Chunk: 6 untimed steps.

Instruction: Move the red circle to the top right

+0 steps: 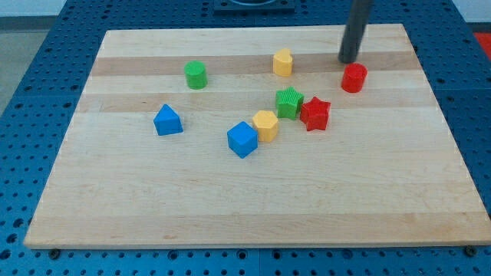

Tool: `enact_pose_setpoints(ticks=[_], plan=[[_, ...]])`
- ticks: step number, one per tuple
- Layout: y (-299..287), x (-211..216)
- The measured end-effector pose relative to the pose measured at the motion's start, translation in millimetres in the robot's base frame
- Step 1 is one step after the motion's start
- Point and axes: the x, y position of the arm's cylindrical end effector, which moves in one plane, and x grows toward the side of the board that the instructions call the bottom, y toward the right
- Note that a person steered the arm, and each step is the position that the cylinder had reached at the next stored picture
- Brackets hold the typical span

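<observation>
The red circle block (354,77) sits on the wooden board (230,199) at the view's upper right. My tip (349,60) stands just above it in the view, a little to its left, very close to it; I cannot tell whether they touch. The dark rod rises from there out of the view's top.
A red star (314,113) lies below-left of the red circle, touching a green star (289,103). A yellow hexagon (265,124) and blue cube (242,139) sit lower left. Another yellow block (283,62), a green circle (196,75) and a blue block (167,120) lie further left.
</observation>
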Motion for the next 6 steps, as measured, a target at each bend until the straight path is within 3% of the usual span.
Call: enact_pose_setpoints(ticks=[2,4,6], plan=[[-51.0,-28.7],[-118.6,-27.9],[-96.9,-17.5]])
